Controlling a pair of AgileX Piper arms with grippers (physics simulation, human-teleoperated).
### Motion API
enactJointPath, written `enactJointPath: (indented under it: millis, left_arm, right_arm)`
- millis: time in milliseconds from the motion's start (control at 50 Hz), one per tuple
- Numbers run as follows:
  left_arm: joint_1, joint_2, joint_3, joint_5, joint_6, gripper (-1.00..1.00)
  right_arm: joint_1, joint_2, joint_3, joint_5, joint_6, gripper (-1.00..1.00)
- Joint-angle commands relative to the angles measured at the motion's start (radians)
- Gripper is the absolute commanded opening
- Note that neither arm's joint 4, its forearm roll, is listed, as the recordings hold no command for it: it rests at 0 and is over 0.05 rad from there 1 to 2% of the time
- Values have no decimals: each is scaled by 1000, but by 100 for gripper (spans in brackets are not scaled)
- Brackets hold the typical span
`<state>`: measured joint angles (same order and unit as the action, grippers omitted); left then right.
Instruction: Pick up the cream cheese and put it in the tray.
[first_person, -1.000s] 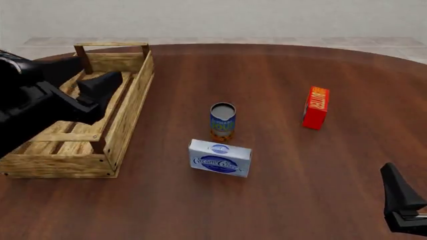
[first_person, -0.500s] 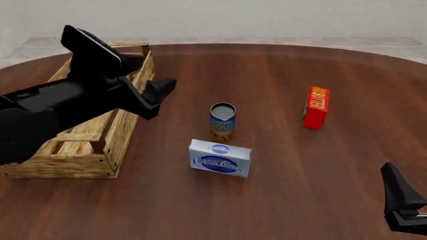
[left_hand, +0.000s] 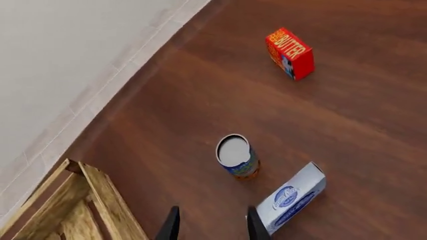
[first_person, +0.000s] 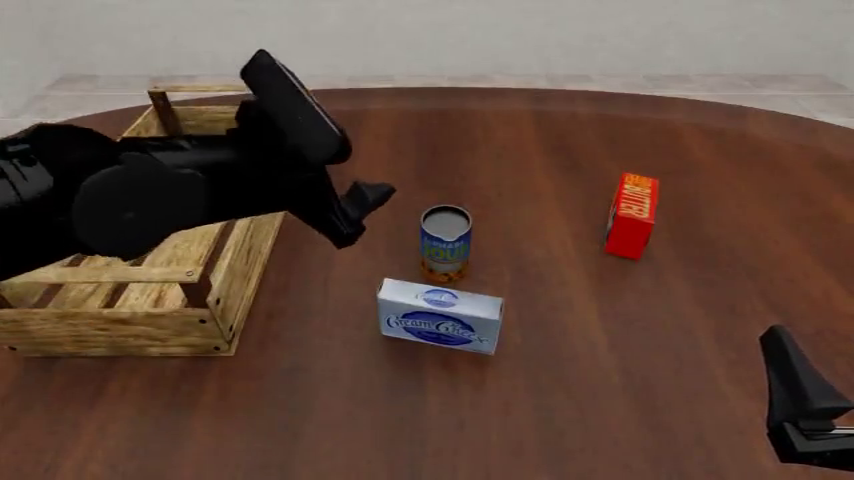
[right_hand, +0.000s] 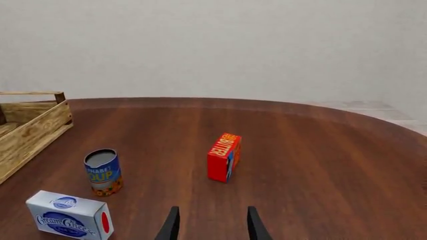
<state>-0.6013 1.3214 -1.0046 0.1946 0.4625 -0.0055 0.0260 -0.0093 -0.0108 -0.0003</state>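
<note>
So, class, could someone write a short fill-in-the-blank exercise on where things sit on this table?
1. The soup can stands just behind the ____.
2. The butter box is coloured ____.
3. The tray is made of ____.
4. The left pincer holds ____.

Missing words: cream cheese; red; wood; nothing

Front view: fixed, high on the arms' side, facing forward and down over the whole surface (first_person: 561, 150). Left wrist view: steep downward look from above, fairly near. Right wrist view: low, near level, facing the far wall. All three share the cream cheese (first_person: 439, 316), soup can (first_person: 446, 243), butter box (first_person: 631, 215) and the tray (first_person: 254, 250).
</note>
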Motion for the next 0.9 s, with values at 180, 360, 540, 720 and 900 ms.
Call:
enactJointPath:
  millis: [180,360,540,720,900]
  left_arm:
    - [-44,122,-158,175,128,100]
    - [-65,156,-201,228,188,100]
    - [-90,182,-190,255,244,100]
    - [-77,214,-148,235,279,100]
    - [-96,238,-108,231,308,100]
  right_arm:
    - [1,3,3,-4,3,100]
    - [1,-1,-12,14,5,100]
    - [2,-4,-31,35,1,100]
    - [3,-2,-50,54,3,100]
    - [3,-1,-52,55,2,100]
